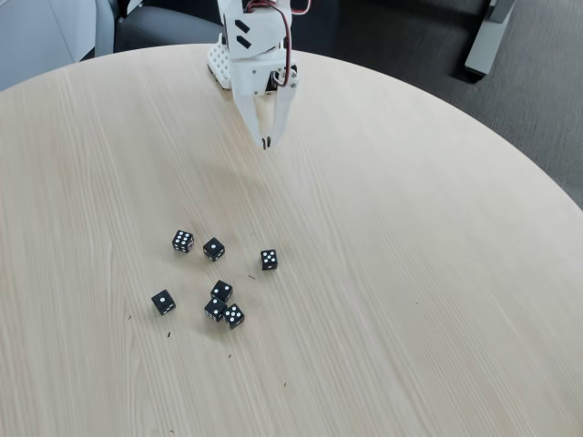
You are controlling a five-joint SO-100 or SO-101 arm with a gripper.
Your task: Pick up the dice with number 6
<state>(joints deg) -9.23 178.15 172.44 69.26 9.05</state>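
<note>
The dice with number 6 (pixel 183 241) lies on the round light-wood table (pixel 410 273), top face showing two rows of three pips, at the upper left of a loose cluster of black dice left of the table's middle and toward its near edge. Just to its right sits a die showing one pip (pixel 214 248), and further right a die with four pips (pixel 269 259). Below, toward the near edge, another one-pip die (pixel 163 301) lies alone on the left, and three dice (pixel 223 304) huddle close together, two of them touching or nearly so. The white gripper (pixel 266 143) hangs near the far edge, well apart from the cluster, pointing down with its fingertips drawn together and nothing between them.
</note>
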